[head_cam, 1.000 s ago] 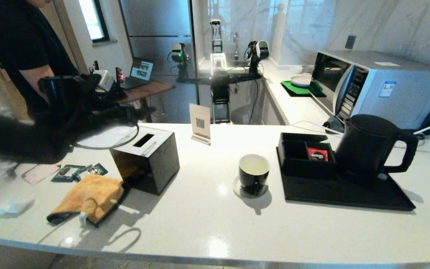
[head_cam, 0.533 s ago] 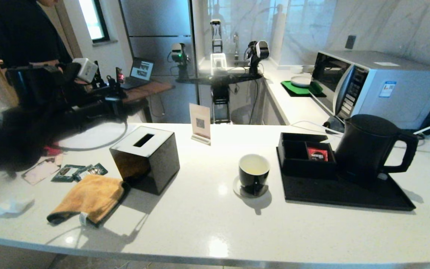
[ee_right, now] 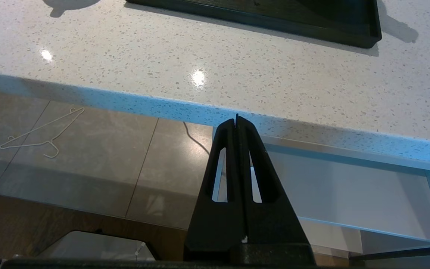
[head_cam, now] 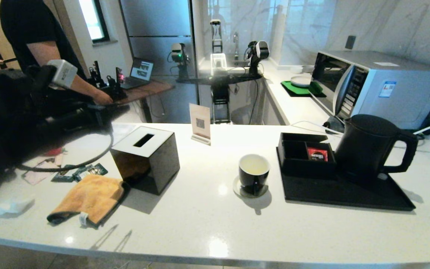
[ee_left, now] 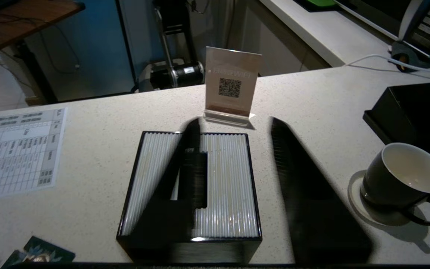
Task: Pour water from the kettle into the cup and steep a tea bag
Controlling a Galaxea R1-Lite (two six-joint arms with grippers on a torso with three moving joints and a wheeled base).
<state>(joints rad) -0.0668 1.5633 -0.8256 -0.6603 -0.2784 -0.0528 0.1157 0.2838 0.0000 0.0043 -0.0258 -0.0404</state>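
The left gripper (ee_left: 233, 127) hangs high over the counter, short of the tissue box (ee_left: 190, 194), fingers apart and holding nothing. The right gripper (ee_right: 236, 121) (parked in front of the counter edge) is closed. The cup (head_cam: 254, 173) sits centre, seemingly holding pale water, left of the kettle (head_cam: 368, 147).

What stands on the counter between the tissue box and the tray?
Only the cup on its coaster, between tissue box and tray, shown in the head view.

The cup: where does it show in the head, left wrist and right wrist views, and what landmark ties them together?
Head view: the cup stands mid-counter on a saucer, between the tissue box and the black tray.
Left wrist view: the cup is at the right edge, beyond the tissue box.
Right wrist view: not in it.
Shared landmark: the black tray, showing in all three.
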